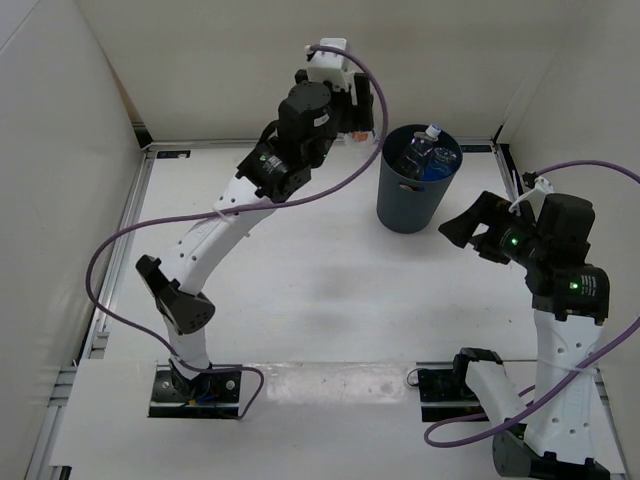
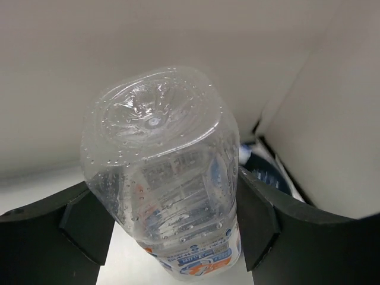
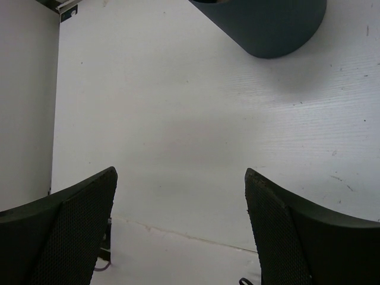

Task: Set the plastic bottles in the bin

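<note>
My left gripper (image 1: 364,112) is raised at the back of the table, just left of the bin (image 1: 408,205), a dark grey round wastebasket. It is shut on the clear bottle with the orange-blue label (image 2: 172,178), whose base faces the wrist camera between the two fingers (image 2: 256,217). Two bottles lie inside the bin: a clear one with a white cap (image 1: 418,147) and a blue-tinted one (image 1: 440,166). The bin's rim shows just right of the held bottle (image 2: 265,172). My right gripper (image 1: 462,229) is open and empty, right of the bin, whose wall shows in the right wrist view (image 3: 267,27).
White walls enclose the table on the left, back and right. The left arm's purple cable (image 1: 345,185) loops over the table to the left of the bin. Bare white tabletop (image 3: 178,107) lies below the right gripper.
</note>
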`<state>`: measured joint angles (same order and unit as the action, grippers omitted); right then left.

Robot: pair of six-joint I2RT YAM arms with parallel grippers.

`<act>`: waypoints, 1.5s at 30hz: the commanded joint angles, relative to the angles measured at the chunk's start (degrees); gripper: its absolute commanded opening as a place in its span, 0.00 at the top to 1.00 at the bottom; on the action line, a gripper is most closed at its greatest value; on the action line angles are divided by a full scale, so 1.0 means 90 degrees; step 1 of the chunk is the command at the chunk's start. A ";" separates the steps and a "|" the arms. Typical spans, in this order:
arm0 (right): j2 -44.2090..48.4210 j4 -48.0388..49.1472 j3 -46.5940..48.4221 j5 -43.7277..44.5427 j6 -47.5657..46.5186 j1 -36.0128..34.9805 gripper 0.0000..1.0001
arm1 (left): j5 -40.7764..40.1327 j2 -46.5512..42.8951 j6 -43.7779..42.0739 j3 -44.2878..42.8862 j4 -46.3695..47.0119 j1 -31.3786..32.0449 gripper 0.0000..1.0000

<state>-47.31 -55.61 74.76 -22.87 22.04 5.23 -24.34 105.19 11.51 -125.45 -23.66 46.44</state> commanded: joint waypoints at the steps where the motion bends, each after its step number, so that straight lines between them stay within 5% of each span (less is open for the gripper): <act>1: 0.0061 0.0115 -0.0094 -0.0192 -0.0047 0.0072 0.11 | -0.0664 0.0235 -0.1784 0.0363 0.2424 0.0367 0.46; 9: 0.0149 0.0076 -0.0094 -0.0203 -0.0144 0.0024 0.11 | -0.0880 0.2041 -0.2499 -0.1332 0.2961 0.0671 0.40; 18: 0.0178 0.0037 0.0004 0.0099 -0.0271 -0.0259 0.11 | -0.0382 0.2961 -0.2528 -0.1804 0.3439 0.0700 0.40; 20: 0.0178 0.0037 0.0004 0.0178 -0.0262 -0.0337 0.11 | -0.0411 0.2971 -0.2538 -0.1629 0.3469 0.0710 0.37; 22: 0.0159 0.0056 0.0004 0.0208 -0.0291 -0.0367 0.11 | -0.0431 0.2903 -0.2529 -0.1306 0.3498 0.0719 0.22; 24: 0.0130 0.0037 0.0033 0.0217 -0.0301 -0.0357 0.11 | -0.0401 0.2747 -0.2694 -0.0927 0.3517 0.0739 0.00; 33: 0.0110 -0.0022 0.0062 0.0266 -0.0233 -0.0338 0.11 | -0.1201 0.1664 -0.3291 -0.0260 0.3372 0.0944 0.00; 39: -0.0182 -0.0187 0.0364 0.0481 -0.0233 -0.0318 0.11 | -0.2558 -0.0100 -0.2793 -0.0038 0.1235 0.0993 0.00; 45: -0.0407 -0.0139 0.0473 0.0082 -0.0252 -0.0191 0.11 | -0.2774 -0.2259 -0.2168 0.2868 -0.0533 0.0721 0.00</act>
<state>-51.13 -57.21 76.77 -20.03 20.51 2.70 -45.19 92.25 -11.53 -108.01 -17.26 54.68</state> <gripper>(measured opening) 0.894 0.998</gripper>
